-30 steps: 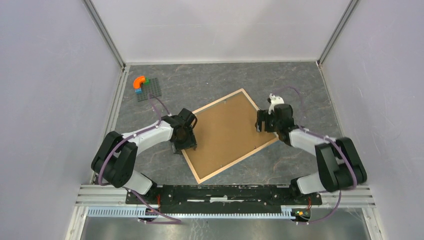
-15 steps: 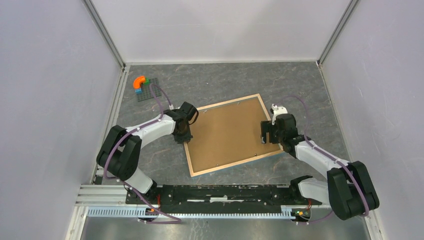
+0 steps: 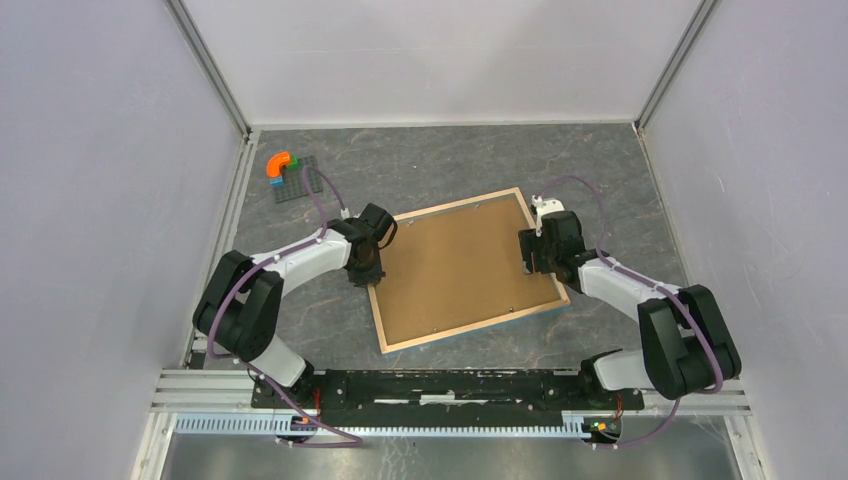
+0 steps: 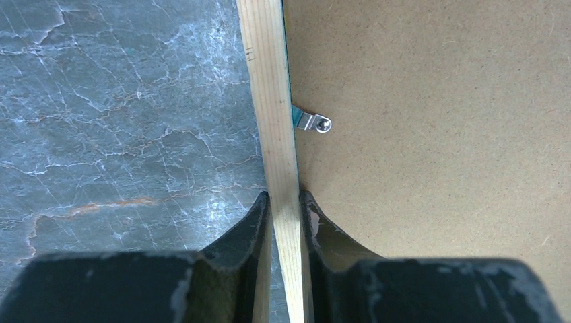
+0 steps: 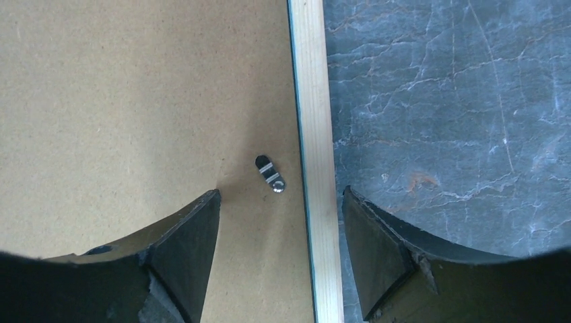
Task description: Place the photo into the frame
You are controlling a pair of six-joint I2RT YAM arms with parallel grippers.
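The frame [image 3: 470, 326] lies back side up on the table, its light wood rails around a brown backing board [image 3: 460, 265]. My left gripper [image 3: 368, 278] is shut on the left rail [image 4: 273, 101], one finger on each side of the wood, in the left wrist view [image 4: 285, 196]. My right gripper [image 3: 535, 268] stands open over the right rail [image 5: 310, 87], one finger above the board and one above the table [image 5: 281, 192], touching neither. The photo is out of view.
Small metal clips [image 4: 311, 122] [image 5: 271, 173] sit on the backing board near each rail. A dark baseplate [image 3: 300, 182] with an orange curved piece [image 3: 279, 162] lies at the far left. Grey walls close in both sides and the back.
The left gripper closed on the frame's left rail and the frame turned from a diamond pose to nearly square. The right gripper shifted along the right rail and its jaws narrowed a little.
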